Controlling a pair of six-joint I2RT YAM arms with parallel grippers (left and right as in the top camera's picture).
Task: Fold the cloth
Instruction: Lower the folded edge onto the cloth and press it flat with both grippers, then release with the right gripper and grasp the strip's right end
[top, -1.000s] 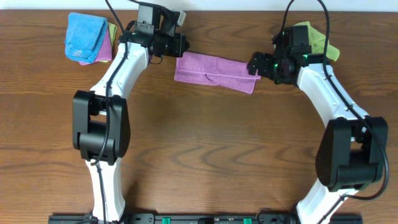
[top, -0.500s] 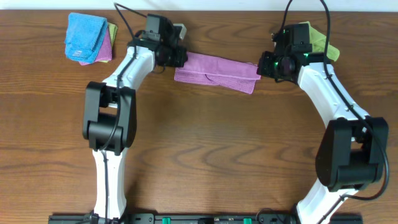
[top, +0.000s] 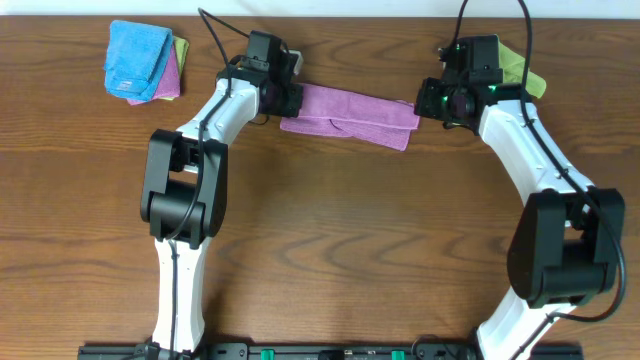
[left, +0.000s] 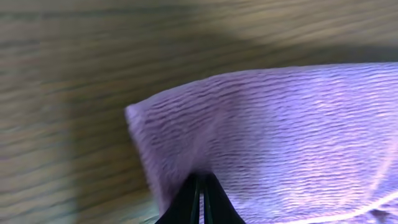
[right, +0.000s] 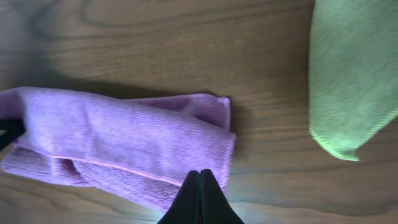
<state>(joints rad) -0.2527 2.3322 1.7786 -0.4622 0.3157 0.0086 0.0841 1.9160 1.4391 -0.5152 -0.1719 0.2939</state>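
Between the two claws lies the cloth (top: 348, 115), a lilac strip folded lengthways on the tabletop (top: 330, 240), its layers slightly out of line along one long edge. At one short end sits the left claw (top: 285, 100), its fingers pressed together into a thin dark wedge right at the fabric's edge. That wrist's own camera is blurred, so I cannot tell whether any cloth is nipped between the tips. At the other short end the right claw (top: 425, 102) is likewise closed tight, tips meeting over the cloth's corner. No fabric is caught there. From above, both claws are mostly covered by their wrist housings. Just beyond the right claw, partly under the arm, a lime-green cloth (top: 520, 68) pokes out, lying apart from the lilac one. Well off past the left claw is a small stack topped by a blue folded cloth (top: 138, 60), with pink and green edges showing beneath.
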